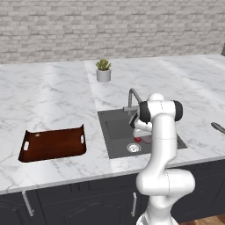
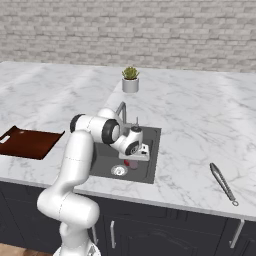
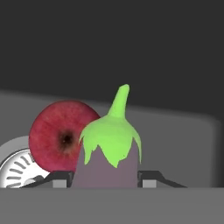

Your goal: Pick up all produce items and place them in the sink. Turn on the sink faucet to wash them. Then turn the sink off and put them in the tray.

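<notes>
From the left, the arm is bent down into the sink (image 1: 116, 127) beside the faucet (image 1: 132, 99), a red apple (image 1: 138, 139) by the drain, the tray (image 1: 52, 144) waiting on the marble tabletop (image 1: 48, 94). From the right, the tool (image 2: 131, 159) hangs low over the basin under the brick wall (image 2: 150, 35). Down the hand, the eggplant (image 3: 109, 153) stands between half-open jaws, seemingly gripped, touching the apple; I'd say it's either being set down or fetched out, so next comes a release or a lift.

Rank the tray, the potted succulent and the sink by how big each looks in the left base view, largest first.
1. sink, though the arm covers part of it
2. tray, fairly close in apparent size
3. potted succulent, clearly smallest, and farthest from the camera
</notes>
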